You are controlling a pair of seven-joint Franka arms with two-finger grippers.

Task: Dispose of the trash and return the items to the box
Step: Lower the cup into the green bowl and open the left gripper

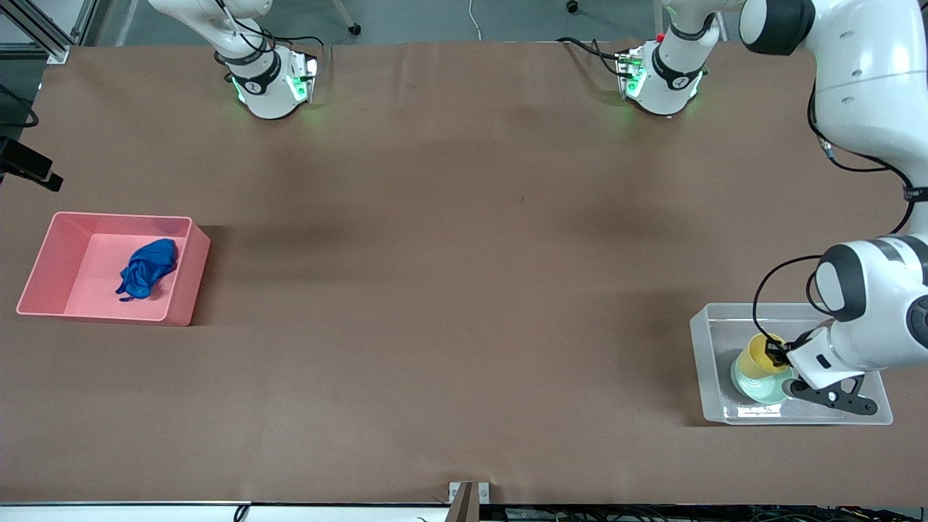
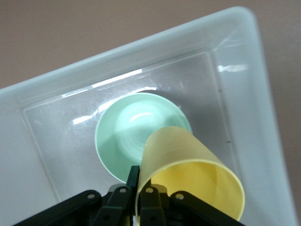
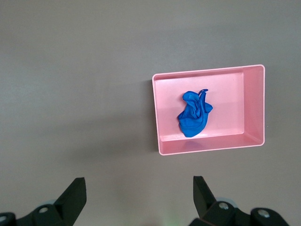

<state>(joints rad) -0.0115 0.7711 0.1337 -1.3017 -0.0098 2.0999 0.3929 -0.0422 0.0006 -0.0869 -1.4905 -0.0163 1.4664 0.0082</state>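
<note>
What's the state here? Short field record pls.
cloth: in pink bin, toward the right arm's end
bowl: in clear box, toward the left arm's end
cup: tilted over bowl, rim pinched by left hand
right hand: open, high above table, holds nothing

The brown table (image 1: 449, 290) carries a pink bin (image 1: 185, 279) at the right arm's end and a clear box (image 1: 707, 362) at the left arm's end.
</note>
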